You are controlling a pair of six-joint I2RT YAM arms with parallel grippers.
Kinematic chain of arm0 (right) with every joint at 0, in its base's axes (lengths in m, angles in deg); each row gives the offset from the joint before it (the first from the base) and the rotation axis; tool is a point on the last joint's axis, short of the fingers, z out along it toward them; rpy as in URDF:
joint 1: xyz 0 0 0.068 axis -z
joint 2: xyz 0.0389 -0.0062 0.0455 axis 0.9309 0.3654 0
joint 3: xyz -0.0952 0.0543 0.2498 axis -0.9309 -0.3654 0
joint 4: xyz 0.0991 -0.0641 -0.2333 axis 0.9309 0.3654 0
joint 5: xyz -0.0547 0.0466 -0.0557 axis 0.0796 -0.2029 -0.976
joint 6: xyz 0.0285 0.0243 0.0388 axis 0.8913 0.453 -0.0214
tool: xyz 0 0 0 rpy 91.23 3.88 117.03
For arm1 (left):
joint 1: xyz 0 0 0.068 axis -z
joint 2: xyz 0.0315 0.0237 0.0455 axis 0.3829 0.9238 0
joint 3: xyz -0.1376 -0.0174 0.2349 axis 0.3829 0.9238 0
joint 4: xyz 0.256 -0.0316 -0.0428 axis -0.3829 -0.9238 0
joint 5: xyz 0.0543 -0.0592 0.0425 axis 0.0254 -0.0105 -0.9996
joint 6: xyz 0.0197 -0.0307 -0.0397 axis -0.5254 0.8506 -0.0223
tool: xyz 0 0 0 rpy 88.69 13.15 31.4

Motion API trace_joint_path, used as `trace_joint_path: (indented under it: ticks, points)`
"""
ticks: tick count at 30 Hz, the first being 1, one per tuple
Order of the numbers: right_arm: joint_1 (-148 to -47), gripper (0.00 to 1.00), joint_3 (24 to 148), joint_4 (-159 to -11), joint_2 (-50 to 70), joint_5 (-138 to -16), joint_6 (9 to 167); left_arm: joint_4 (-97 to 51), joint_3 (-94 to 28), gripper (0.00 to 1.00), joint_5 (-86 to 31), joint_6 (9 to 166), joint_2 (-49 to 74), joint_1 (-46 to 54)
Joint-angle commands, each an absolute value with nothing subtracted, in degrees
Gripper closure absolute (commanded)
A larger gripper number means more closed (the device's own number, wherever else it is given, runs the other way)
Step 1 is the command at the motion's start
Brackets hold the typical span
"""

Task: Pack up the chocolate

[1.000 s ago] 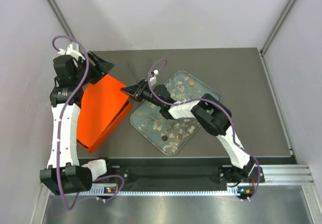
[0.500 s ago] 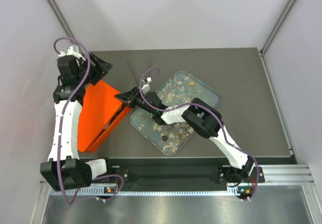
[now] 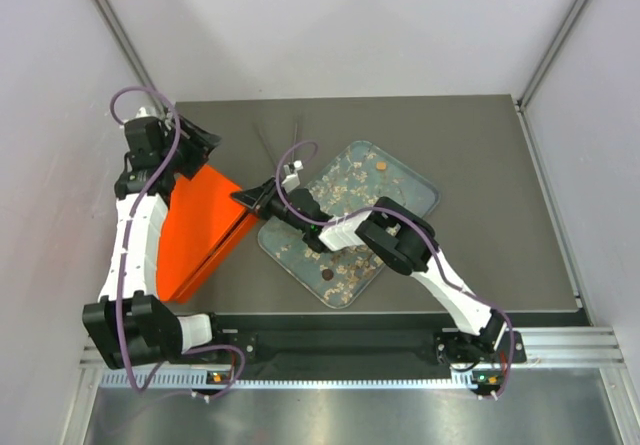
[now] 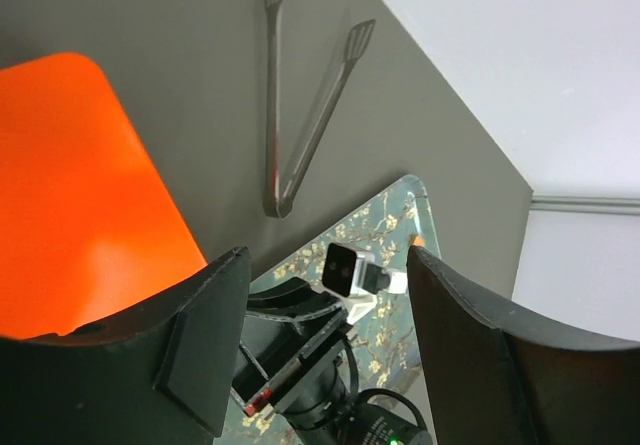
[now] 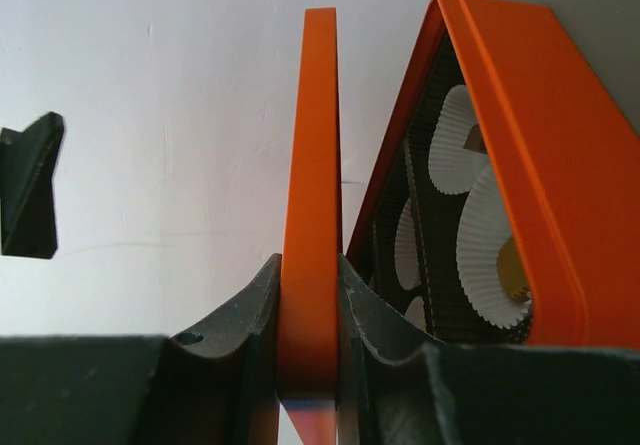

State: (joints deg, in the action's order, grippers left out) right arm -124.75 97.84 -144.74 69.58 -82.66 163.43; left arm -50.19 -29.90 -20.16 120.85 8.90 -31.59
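An orange box stands at the table's left with its lid raised on edge. My right gripper is shut on the lid's rim. Under the lid, white fluted paper cups sit in the dark insert of the box; one holds a caramel-coloured piece. On the blue-green flowered tray, a caramel chocolate lies at the far end and a dark one at the near end. My left gripper is open and empty by the lid's far corner.
Thin metal tongs lie on the table beyond the box and also show in the top view. Pale blossoms are printed on the tray. White walls close in at the left and back.
My right gripper has moved down with the lid, lowering its rim towards the box. My left gripper has drawn back a little at the far corner.
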Motion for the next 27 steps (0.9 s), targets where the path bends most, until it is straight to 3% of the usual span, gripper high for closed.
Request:
trace_joint_path:
  ticks: [1,27]
  points:
    - [-125.4,1.00,101.0,-152.9,69.9,-84.2,164.8,-46.5,-27.8,0.32,-20.2,121.5,9.4,-32.0]
    - [-121.7,1.00,103.6,-153.9,73.6,-75.8,169.2,-48.6,-24.0,0.32,-27.2,118.5,11.0,-34.0]
